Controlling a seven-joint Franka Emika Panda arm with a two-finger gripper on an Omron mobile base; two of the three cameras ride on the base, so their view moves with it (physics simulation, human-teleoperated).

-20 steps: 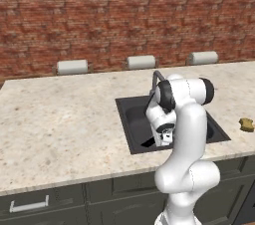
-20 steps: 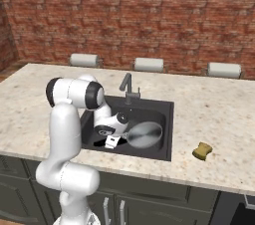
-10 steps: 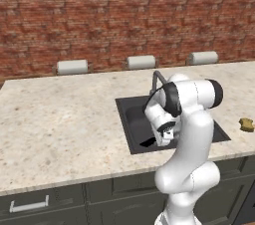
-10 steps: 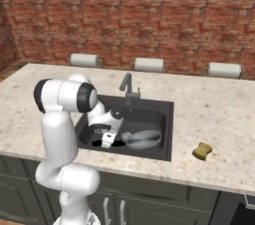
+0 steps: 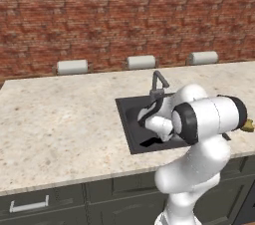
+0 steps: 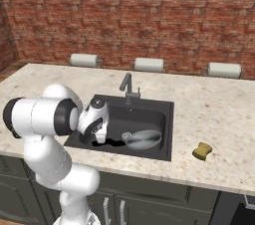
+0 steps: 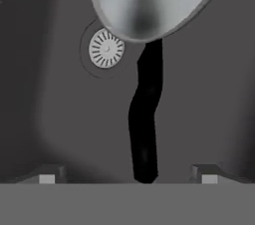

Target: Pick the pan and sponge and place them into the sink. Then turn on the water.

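Hand view: my gripper (image 7: 127,173) hangs open over the pan's handle in the sink.

I see the two fingertips (image 7: 47,174) spread wide apart at the bottom, with the black handle (image 7: 145,119) running up between them, touching neither. The handle leads to the grey pan (image 7: 149,0), which lies on the dark sink floor (image 7: 50,109) just beside the round silver drain (image 7: 106,48). From the right base view the pan (image 6: 144,138) rests inside the sink (image 6: 168,134), with the gripper (image 6: 98,137) low at the basin's near left side. The faucet (image 6: 127,87) stands at the back rim. The sponge (image 6: 201,150) sits on the counter (image 6: 219,114), right of the sink and apart from it.
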